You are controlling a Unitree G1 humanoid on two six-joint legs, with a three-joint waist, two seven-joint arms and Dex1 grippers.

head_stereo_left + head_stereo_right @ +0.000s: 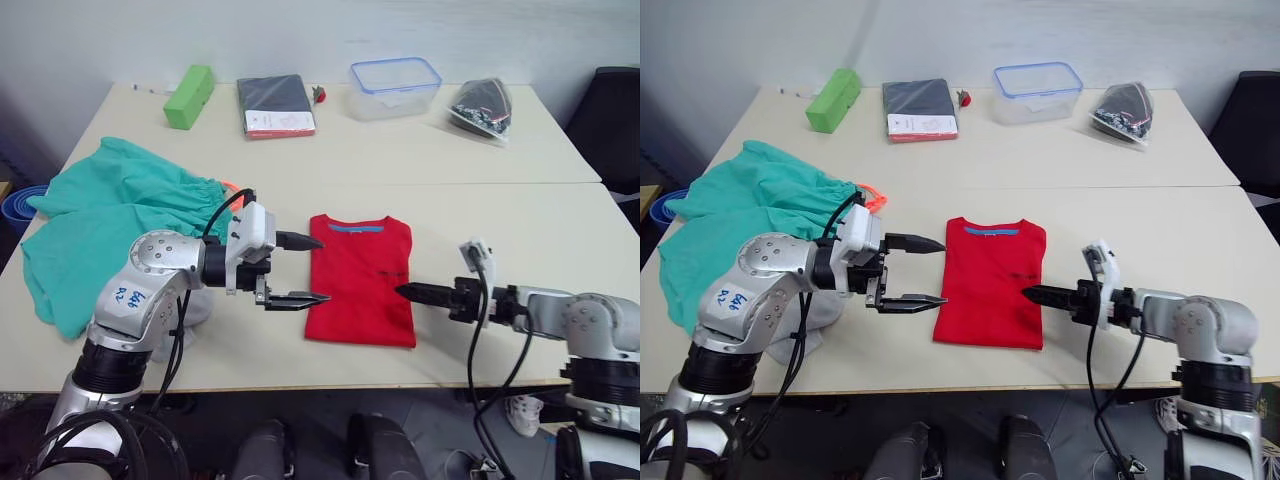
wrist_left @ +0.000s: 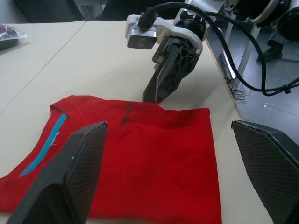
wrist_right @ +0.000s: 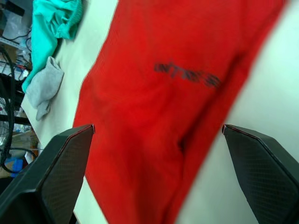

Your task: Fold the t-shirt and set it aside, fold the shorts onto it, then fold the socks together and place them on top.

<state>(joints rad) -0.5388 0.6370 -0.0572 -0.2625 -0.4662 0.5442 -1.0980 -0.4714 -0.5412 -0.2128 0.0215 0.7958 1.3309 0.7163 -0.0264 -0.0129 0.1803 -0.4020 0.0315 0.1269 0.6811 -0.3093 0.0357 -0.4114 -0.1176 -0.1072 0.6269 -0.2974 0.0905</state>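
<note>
Two end effectors sit at the sides of the folded t-shirt. The left end effector is wide open, with one finger farther away and one nearer, and both tips reach just to the shirt's left edge. The right end effector points at the shirt's right edge, and its tip looks like it touches the cloth there. From the head views its fingers look close together, but its own wrist view shows them spread wide, so it is open.

The t-shirt is a neat red block in the middle of the near surface. Its long side runs from near to far, with the blue neck band at the far end. It lies right between the two arms, so both are about equally close.

The shorts lie in a loose heap at the far left, well apart from the shirt. The socks lie by the left arm, near the shorts.

The shirt looks folded, so I think the next step is to set it aside. For that, only the right end effector would need to take hold of its right edge.
</note>
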